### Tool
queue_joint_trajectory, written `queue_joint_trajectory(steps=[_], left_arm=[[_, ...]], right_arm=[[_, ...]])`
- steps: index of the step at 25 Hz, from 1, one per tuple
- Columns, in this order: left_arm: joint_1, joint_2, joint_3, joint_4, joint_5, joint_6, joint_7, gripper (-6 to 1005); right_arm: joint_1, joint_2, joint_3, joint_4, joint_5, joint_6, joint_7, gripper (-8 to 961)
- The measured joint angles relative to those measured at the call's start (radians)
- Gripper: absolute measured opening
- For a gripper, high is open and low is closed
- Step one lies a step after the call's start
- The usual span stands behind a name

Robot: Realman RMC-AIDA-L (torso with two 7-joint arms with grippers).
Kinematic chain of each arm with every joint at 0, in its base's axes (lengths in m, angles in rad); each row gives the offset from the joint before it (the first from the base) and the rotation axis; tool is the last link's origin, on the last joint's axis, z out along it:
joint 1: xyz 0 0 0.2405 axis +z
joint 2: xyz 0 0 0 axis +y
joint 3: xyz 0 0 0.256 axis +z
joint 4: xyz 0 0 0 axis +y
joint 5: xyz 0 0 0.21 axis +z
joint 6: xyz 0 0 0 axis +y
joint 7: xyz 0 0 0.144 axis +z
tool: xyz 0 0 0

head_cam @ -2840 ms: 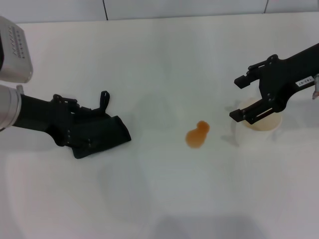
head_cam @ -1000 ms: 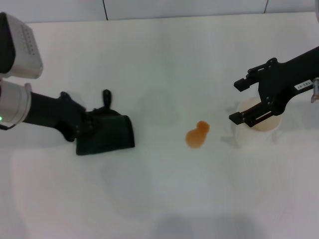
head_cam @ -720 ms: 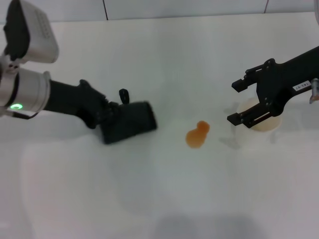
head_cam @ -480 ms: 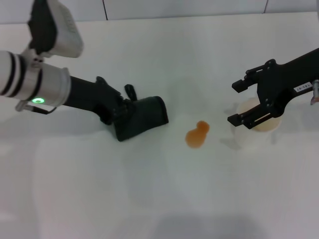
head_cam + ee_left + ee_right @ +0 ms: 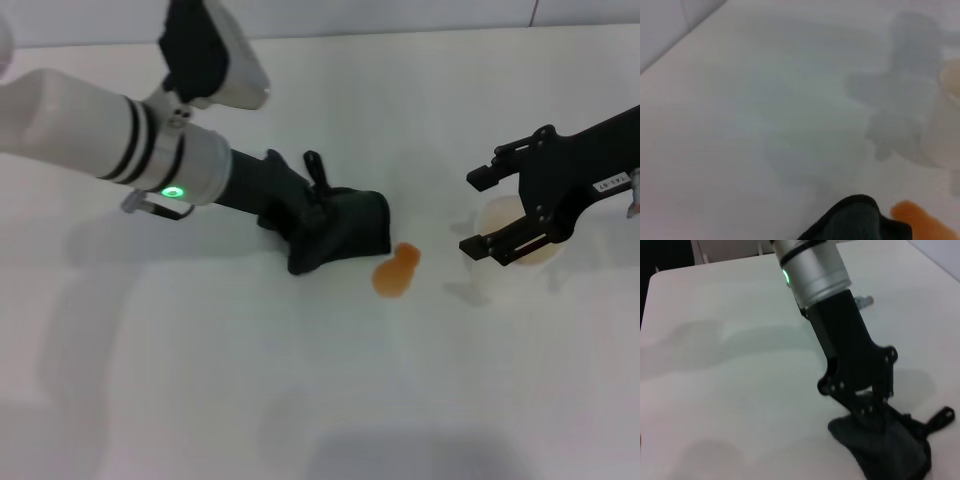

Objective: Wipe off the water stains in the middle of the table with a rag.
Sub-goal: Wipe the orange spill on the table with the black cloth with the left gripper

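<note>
Bright even light, soft grey shadows, left wrist view blurred

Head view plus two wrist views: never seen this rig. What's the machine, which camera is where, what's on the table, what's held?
It is a two-armed robot. The head camera looks down on a white table. The other two cameras ride on the wrists. The left gripper holds a black rag pressed to the table, its edge right beside an orange-brown water stain. The right gripper is open above a white paper cup, holding nothing. The right wrist camera looks across at the left arm and the rag.
</note>
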Motion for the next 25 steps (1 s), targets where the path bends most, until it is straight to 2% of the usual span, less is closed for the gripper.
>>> queue_joint_trajectory(steps=[5,6,12,19,25], left_arm=[[-0.041,-0.002,0.115,-0.061,-0.081,-0.055,-0.012,45],[-0.041,-0.002,0.115,-0.061,-0.081,-0.055,-0.012,45],[-0.046,-0.003,0.303,-0.054,-0.185,-0.038,-0.039,45],[-0.036,-0.002,0.326,-0.029,-0.192,0.059,-0.059,44],[-0.036,0.005,0.306,-0.028,-0.165,0.046,-0.086,44]], right_arm=[[-0.001,0.0,0.0,0.004,0.0,0.0,-0.005,841],[-0.001,0.0,0.0,0.004,0.0,0.0,-0.005,841],[-0.003,0.0,0.0,0.004,0.001,-0.001,-0.006,841],[-0.002,-0.001,0.001,0.005,0.001,0.0,-0.007,842],[0.003,-0.003,0.003,0.006,0.001,0.0,-0.009,842]])
